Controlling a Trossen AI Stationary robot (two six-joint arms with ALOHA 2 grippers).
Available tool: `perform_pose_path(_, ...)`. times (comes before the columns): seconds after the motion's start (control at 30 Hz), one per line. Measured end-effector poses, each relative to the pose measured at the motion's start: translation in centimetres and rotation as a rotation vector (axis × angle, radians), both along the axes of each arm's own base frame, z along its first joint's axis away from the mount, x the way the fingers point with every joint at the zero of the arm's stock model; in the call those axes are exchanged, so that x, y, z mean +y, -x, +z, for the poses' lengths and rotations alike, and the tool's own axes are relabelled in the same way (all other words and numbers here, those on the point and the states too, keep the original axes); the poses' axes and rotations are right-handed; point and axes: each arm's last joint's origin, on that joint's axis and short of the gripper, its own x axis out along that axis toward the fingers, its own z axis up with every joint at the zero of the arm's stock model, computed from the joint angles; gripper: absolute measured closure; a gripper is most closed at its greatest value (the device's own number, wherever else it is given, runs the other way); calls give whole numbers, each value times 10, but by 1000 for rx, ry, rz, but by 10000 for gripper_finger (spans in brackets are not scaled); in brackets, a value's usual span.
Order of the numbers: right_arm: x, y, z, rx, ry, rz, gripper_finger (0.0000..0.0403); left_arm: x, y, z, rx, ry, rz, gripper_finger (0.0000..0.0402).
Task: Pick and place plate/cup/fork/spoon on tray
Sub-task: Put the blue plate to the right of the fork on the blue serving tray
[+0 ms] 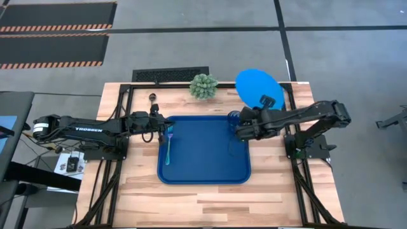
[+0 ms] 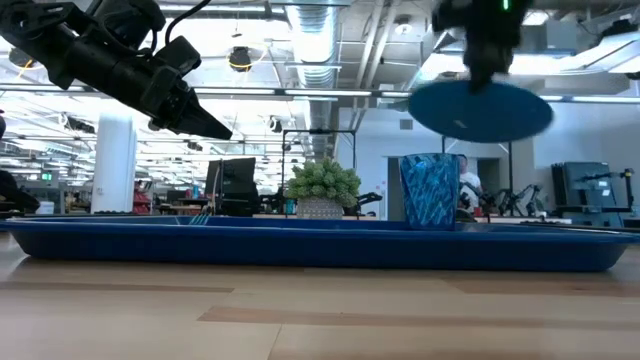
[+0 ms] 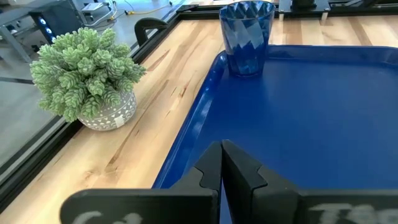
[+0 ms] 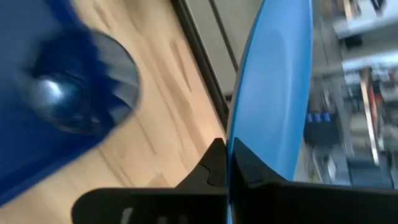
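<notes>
The light wooden bench [image 1: 210,197] with a black frame carries a large dark-blue rectangular plastic tray [image 1: 203,166] near its middle. The small translucent blue cup [image 3: 246,37] stands upright in the tray's far right corner, and the slim fork with the teal handle [image 1: 168,147] lies along the tray's left side. The right pincer [image 4: 228,163] is closed on the edge of the flat round bright-blue plate [image 1: 257,87] and holds it in the air above the bench's far right part (in the low view the plate hangs above the cup). The left pincer [image 3: 222,163] is over the tray's left rim, its fingers pressed together with nothing between them. A small green plant in a pale pot [image 3: 87,78] stands on the bench beyond the tray. Around the bench is a grey floor [image 1: 191,44] with striped mats; the low view shows a big hall with ceiling pipes.
</notes>
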Motion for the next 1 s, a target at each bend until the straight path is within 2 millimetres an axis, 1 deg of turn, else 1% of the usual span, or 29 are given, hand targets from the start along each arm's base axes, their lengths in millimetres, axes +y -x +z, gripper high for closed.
perform_pose_path(0.1, 15, -15, 18, -1, -2, 104, 400, 0, 0, 0, -1, -1, 0, 401)
perform_pose_path(0.27, 47, -51, 34, 14, -3, 258, 400, 0, 0, 1, -9, -2, 0, 401)
perform_pose_path(0.4, 82, -79, 34, 47, -4, 384, 400, 0, 0, 1, -9, -2, 1, 401)
perform_pose_path(0.57, 131, -98, 32, 51, -7, 526, 400, 1, 0, 1, -8, -16, 37, 401)
perform_pose_path(0.7, 168, -108, 30, 15, -29, 609, 400, 2, 0, 1, -10, -20, 63, 401)
perform_pose_path(0.77, 182, -115, 24, 5, -56, 643, 400, 2, 1, 3, -16, -26, 76, 401)
perform_pose_path(0.9, 200, -131, 3, -17, -134, 674, 400, 2, 4, 8, -45, -40, 77, 401)
perform_pose_path(1.0, 210, -139, -13, -21, -181, 683, 400, 1, 8, 15, -85, -47, 78, 401)
